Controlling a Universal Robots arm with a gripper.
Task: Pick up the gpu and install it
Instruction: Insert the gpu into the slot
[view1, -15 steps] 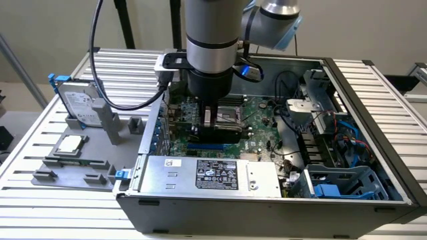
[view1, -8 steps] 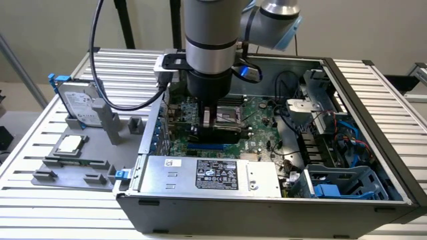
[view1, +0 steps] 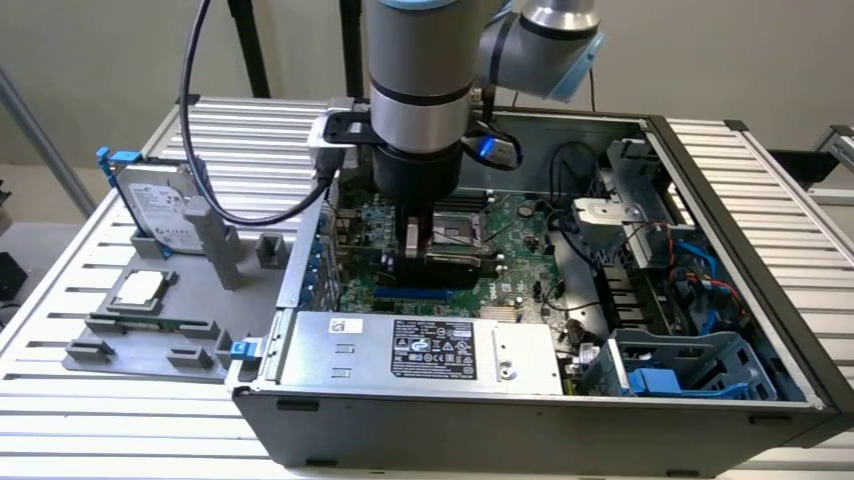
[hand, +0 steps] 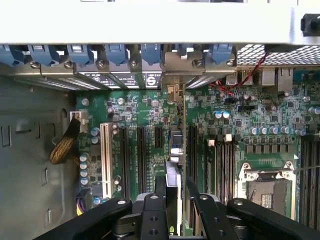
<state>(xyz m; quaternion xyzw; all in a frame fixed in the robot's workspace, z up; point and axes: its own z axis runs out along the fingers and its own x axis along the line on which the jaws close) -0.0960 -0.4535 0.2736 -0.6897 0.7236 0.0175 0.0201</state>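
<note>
gpu seen edge-on, thin card standing upright, metal bracket end toward the case's rear slot covers, over a black expansion slot on the motherboard. Gripper clamped on its upper edge, one finger each side. One white slot beside several black ones. Outside the computer case, on the tray: one hard drive, one CPU chip.

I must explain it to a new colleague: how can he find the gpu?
Look inside the open computer case, under the gripper. The gpu stands edge-on in the gripper, among the motherboard's long slots. It alone is a thin upright card there.
</note>
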